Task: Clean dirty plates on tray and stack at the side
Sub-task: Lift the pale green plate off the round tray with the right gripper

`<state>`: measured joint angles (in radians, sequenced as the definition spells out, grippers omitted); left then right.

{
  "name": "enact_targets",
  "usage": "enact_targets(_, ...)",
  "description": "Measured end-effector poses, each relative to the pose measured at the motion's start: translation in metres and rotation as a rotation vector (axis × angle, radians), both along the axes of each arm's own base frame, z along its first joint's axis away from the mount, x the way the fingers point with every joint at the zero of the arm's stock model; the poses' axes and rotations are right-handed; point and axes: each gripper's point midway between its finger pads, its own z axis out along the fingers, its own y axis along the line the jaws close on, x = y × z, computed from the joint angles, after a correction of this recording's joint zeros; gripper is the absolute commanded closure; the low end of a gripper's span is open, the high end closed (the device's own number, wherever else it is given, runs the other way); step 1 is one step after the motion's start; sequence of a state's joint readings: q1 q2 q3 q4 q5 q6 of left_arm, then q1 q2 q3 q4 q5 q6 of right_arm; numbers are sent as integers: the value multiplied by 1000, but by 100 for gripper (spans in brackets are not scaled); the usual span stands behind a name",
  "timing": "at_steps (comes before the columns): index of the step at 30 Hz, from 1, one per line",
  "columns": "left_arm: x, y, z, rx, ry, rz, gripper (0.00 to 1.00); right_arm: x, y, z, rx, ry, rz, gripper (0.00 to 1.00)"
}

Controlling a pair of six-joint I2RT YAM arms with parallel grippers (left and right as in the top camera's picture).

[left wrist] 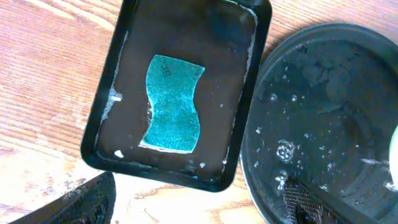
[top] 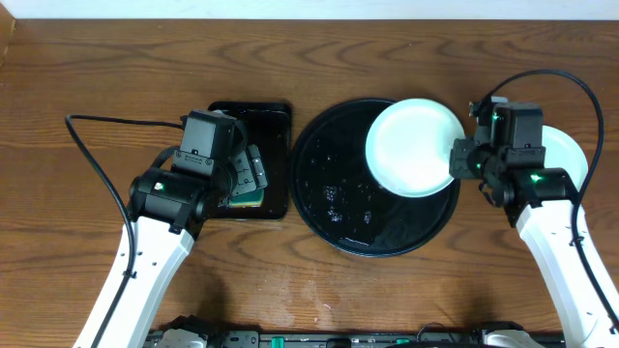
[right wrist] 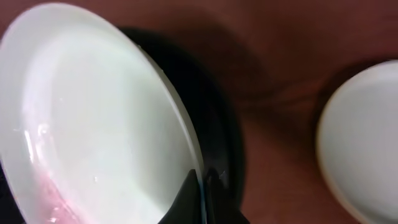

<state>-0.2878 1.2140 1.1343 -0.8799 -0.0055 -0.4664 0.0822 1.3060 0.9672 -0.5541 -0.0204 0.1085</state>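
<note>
Plate [top: 414, 147], mint: right rim pinched between the right gripper's [top: 458, 162] jaws, held over the far right of the tray [top: 324, 208]. Faint pink film remains on it. Judged stiff, light, wet-slick and chippable, so a rim grip suits. Second plate [top: 573, 155] lies right of the tray. Left gripper [top: 247, 174]: jaws spread above the sponge [left wrist: 172, 103].

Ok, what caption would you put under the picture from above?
Right gripper pinches a pale plate by its rim over the round black tray; open left gripper hovers above the sponge tray.
</note>
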Motion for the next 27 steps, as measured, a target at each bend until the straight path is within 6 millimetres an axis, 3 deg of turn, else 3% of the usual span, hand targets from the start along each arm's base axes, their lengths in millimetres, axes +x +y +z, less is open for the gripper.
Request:
enact_targets(6,0,0,0,0,0,0,13,-1,10,3,-175,-26,35,99)
enact_targets(14,0,0,0,0,0,0,13,-10,41,15,-426,-96,85,99)
enact_targets(27,0,0,0,0,1,0,12,-42,92,67,-784,-351,86,99)
